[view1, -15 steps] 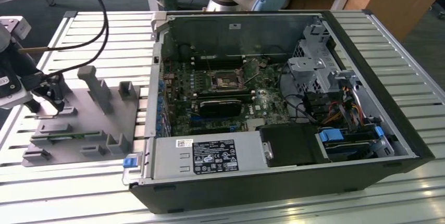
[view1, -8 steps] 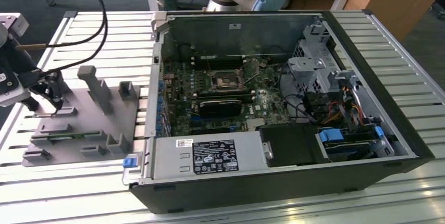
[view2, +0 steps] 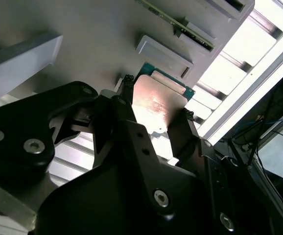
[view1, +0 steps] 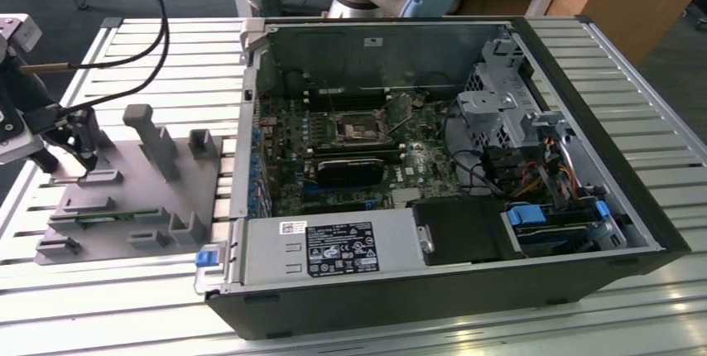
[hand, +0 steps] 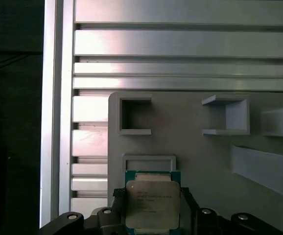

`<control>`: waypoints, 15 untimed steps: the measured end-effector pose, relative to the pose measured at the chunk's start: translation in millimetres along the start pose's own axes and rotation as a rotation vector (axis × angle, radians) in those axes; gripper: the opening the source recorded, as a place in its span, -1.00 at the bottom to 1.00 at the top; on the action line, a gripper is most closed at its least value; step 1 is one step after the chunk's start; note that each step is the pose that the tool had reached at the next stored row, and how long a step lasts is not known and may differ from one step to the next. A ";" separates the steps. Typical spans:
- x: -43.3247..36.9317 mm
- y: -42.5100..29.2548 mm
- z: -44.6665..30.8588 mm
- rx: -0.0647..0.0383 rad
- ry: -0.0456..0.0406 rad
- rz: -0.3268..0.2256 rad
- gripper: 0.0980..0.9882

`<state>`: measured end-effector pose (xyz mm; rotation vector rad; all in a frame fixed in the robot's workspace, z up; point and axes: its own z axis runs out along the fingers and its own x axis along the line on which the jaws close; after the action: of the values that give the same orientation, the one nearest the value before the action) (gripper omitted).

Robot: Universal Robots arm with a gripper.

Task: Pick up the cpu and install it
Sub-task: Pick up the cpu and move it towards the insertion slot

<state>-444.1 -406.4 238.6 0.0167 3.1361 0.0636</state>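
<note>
Claw: the claw (view2: 155, 117) is pressed in on the cpu, pinching it. Its dark fingers (view2: 124, 105) sit one against each of two opposite edges.

Cpu: the cpu (hand: 152, 203) is squarely between the claw's fingertips in both wrist views. Its silvery top faces the first wrist camera and its green rim shows on the side away from the claw.

Why the grip sits so: taking the chip by its edges leaves the metal top and the underside untouched. I judge this also keeps it flat and square for seating later.

Fixture: the grey fixture (view1: 132, 194) lies directly under the claw. A low framed pocket sits just past the chip, and the upright posts (view1: 155, 145) are near but clear of the fingers. The pocket seems made to park the chip at a known spot, so the claw can close on it from straight above.

Lift: I cannot tell whether the chip rests on the fixture or hangs just above it.

Worktop: the slatted metal worktop (view1: 144, 50) carries the fixture below the claw.

Computer case: the open computer case (view1: 376, 50) lies on its side, well apart from the claw and beyond the fixture. This turns the board upward.

Socket: the dark motherboard socket (view1: 359, 131) is far from the claw, inside the case. The chip is not in it.

Stage: as I judge it, the work is at the pick-up, with the install not yet done.
</note>
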 end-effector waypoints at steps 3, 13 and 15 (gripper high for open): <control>0.0 0.2 -3.1 0.000 0.0001 0.000 -0.02; -0.1 1.0 -15.6 0.002 0.0000 0.000 -0.02; -0.1 1.1 -19.7 0.002 0.0000 0.000 -0.02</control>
<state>-444.1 -406.1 258.3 0.0167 3.1361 0.0603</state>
